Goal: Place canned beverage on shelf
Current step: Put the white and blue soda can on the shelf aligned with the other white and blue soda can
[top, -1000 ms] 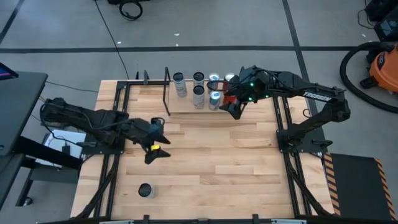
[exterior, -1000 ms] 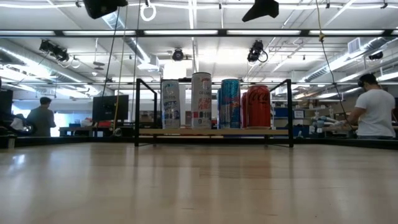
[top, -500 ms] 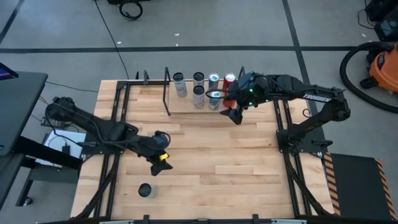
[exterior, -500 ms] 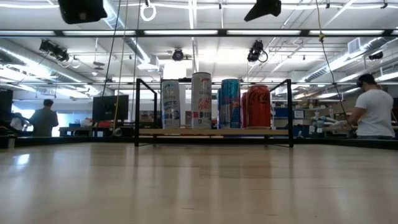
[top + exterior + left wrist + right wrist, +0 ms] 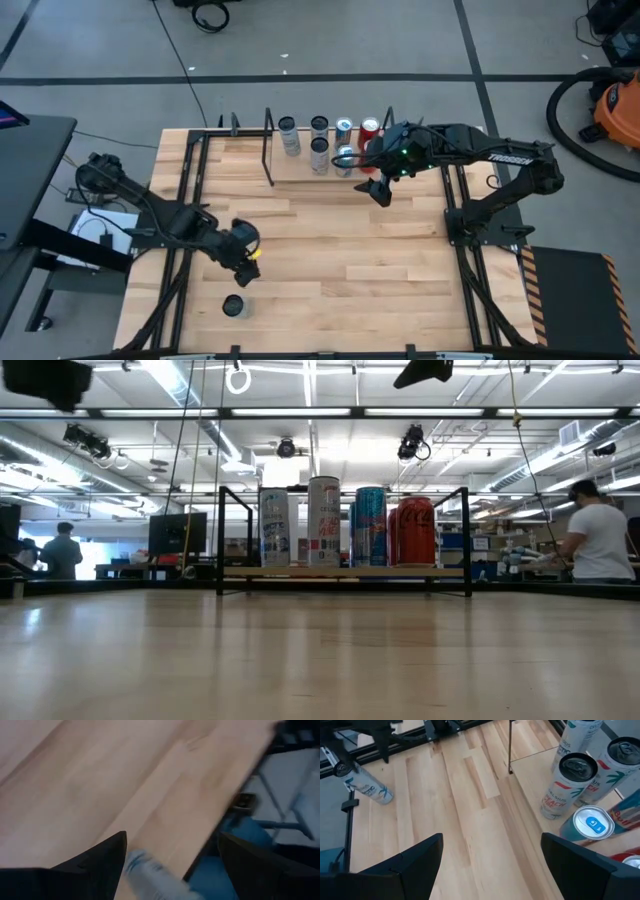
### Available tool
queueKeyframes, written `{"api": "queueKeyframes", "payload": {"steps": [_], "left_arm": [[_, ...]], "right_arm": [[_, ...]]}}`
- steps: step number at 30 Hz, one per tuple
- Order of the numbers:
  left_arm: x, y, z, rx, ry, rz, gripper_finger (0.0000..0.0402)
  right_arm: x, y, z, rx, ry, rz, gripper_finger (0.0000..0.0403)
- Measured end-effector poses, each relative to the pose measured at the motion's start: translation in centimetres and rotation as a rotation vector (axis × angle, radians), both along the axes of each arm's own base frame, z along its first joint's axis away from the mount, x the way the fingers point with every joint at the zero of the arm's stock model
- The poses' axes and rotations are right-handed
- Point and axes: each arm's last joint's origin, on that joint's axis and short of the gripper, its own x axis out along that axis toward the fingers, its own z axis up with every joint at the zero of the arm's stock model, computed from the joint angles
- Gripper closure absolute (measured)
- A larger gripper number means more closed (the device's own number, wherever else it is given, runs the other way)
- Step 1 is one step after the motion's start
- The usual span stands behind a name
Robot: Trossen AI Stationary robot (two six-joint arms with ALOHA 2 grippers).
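One canned beverage stands upright alone on the tabletop near the front left; the right wrist view shows it as a white-and-blue can. My left gripper hovers open just beyond it, tilted downward. In the left wrist view a blurred pale can lies low between the spread fingers. The shelf sits at the far edge with several cans on its board. My right gripper hangs open in front of the shelf's right end, touching nothing.
The shelf's black wire frames stand upright at its two ends. Bare wooden tabletop stretches between the shelf and the lone can. The table's left edge and black frame rails run close beside the left arm. People stand in the room beyond.
My left gripper has swung toward the table's near-left corner and sunk a little, closing on the lone can, while its wrist rolled. My right gripper has drifted slightly away from the shelf toward the near edge. No can has moved.
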Motion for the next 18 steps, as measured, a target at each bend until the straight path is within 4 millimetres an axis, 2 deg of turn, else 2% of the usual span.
{"api": "queueKeyframes", "payload": {"steps": [3,8,18], "left_arm": [[-0.7,-0.3,-0.3,-0.019,0.071,0.055,0.0088],[-1.0,-1.7,-0.2,-0.096,0.065,0.086,0.0088],[-1.2,-4.1,-1.5,-0.13,0.146,0.101,0.0088]], "right_arm": [[0.0,0.1,0.0,-0.002,0.001,0.006,0.0057],[0.0,0.1,0.0,-0.013,0.002,-0.006,0.0057],[0.0,0.1,0.0,-0.019,0.003,-0.007,0.0057]]}}
